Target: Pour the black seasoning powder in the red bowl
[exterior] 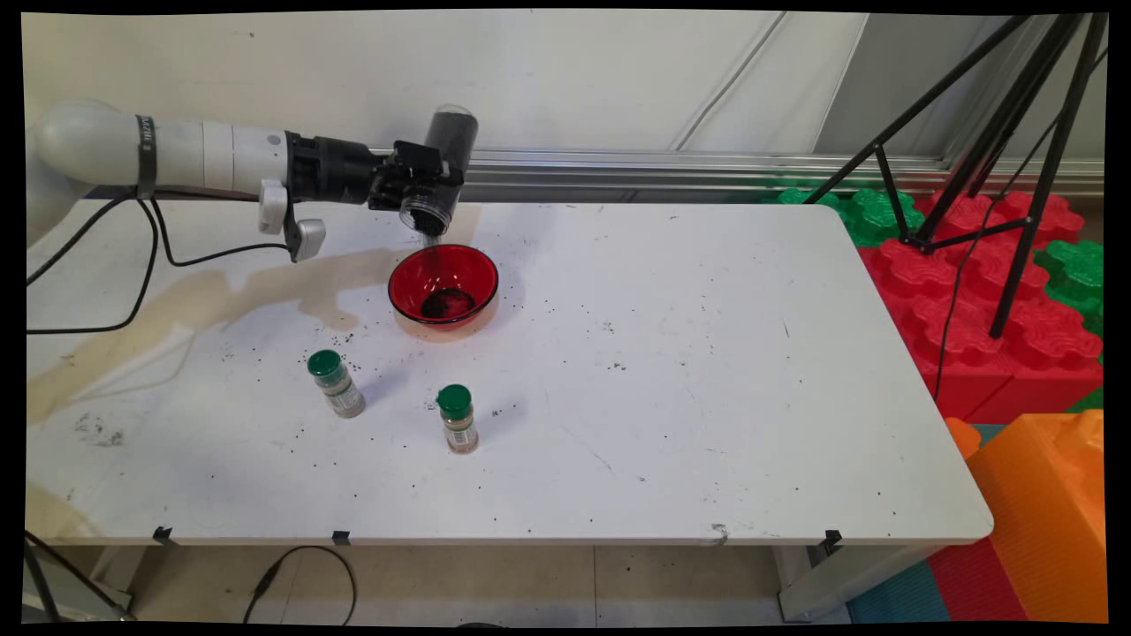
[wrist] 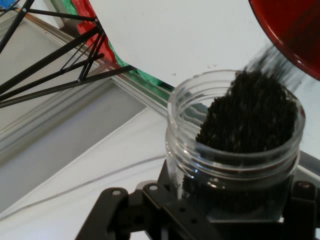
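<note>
Gripper [exterior: 422,188] w/ tipped jar [exterior: 442,168] over bowl [exterior: 443,284]

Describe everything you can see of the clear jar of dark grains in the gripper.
The clear plastic jar is round and see-through, with a threaded neck and no lid. It holds black grains. The black two-finger gripper clamps it, tilted mouth-down over the red translucent bowl at the table's far side. A thin stream of grains falls from its mouth into the bowl, where a dark heap lies. Only the gripper touches it.

Clear jar [wrist: 235,150] in end effector [wrist: 210,210], black grains [wrist: 250,115] spilling toward red bowl [wrist: 295,30]
</note>
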You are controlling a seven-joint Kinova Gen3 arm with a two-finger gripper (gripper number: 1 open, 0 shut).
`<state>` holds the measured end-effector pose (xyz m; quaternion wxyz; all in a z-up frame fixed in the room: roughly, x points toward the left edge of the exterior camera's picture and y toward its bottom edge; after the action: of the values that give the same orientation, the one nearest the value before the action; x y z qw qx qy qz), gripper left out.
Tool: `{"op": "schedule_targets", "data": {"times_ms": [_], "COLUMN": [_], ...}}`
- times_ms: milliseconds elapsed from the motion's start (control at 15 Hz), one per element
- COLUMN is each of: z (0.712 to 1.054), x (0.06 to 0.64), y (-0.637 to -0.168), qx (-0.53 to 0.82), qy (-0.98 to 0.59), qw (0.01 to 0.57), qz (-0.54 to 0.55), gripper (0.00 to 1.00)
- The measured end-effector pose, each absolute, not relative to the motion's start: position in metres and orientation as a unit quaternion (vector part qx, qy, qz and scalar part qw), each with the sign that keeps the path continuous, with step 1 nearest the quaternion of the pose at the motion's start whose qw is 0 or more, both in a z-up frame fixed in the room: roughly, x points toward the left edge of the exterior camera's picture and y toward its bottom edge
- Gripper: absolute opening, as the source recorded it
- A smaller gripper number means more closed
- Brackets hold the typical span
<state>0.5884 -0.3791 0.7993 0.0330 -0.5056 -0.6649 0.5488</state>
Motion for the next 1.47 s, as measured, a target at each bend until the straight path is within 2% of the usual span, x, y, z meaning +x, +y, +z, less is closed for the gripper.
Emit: {"op": "schedule_targets", "data": {"times_ms": [1467], "z": [0.8011], "x": [0.5896], "y": [-0.3811], "qx": [-0.516], "qy": [-0.656], "qw": [0.024], "qz": [0.551], "gripper": [0.0]}}
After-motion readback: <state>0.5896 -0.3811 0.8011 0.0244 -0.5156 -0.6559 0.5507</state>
